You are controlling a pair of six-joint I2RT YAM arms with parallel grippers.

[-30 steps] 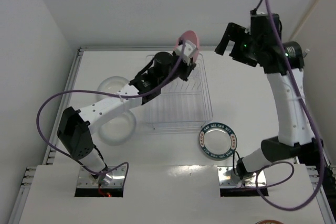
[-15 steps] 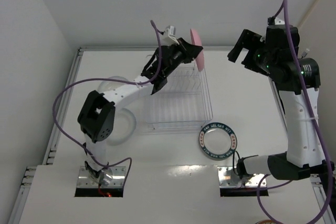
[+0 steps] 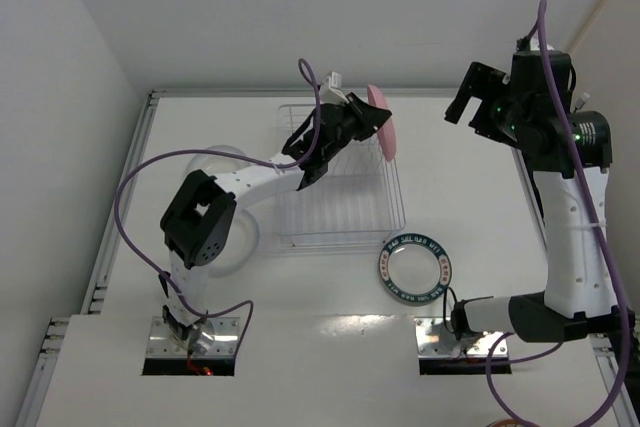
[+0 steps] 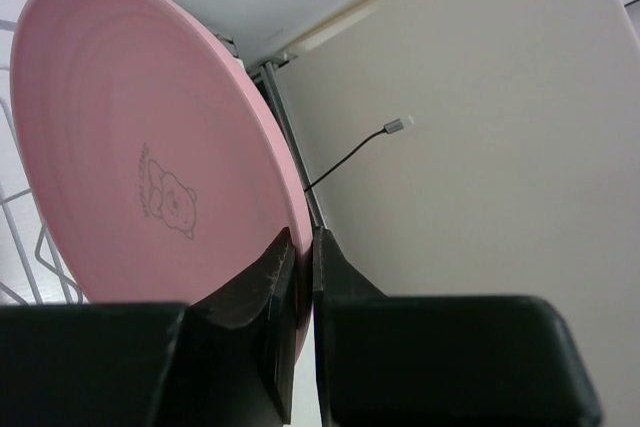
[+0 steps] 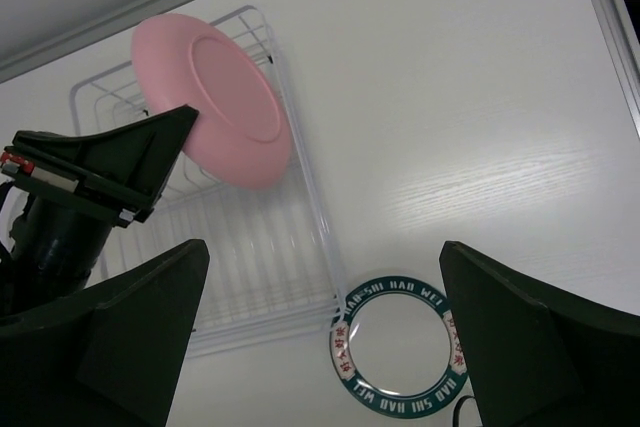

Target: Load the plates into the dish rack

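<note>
The left gripper [image 4: 303, 242] pinches the pink plate [image 3: 381, 125] by its rim, on edge over the far right corner of the dish rack [image 3: 340, 202]. The right gripper [image 3: 472, 97] hangs spread; the teal-rimmed plate [image 3: 416, 268] lies on the worktop [image 3: 470, 207] just beside the rack

Lab: white-walled robot table [image 3: 470, 207]

Reaches far forward with the left arm [image 3: 250, 179], elbow bent up near the base, wrist lifted at the far end; pinches the rim of the pink plate [image 4: 150, 147] between closed jaws. Stands the right arm [image 3: 565, 217] tall, wrist tipped down, jaws spread wide apart.
</note>
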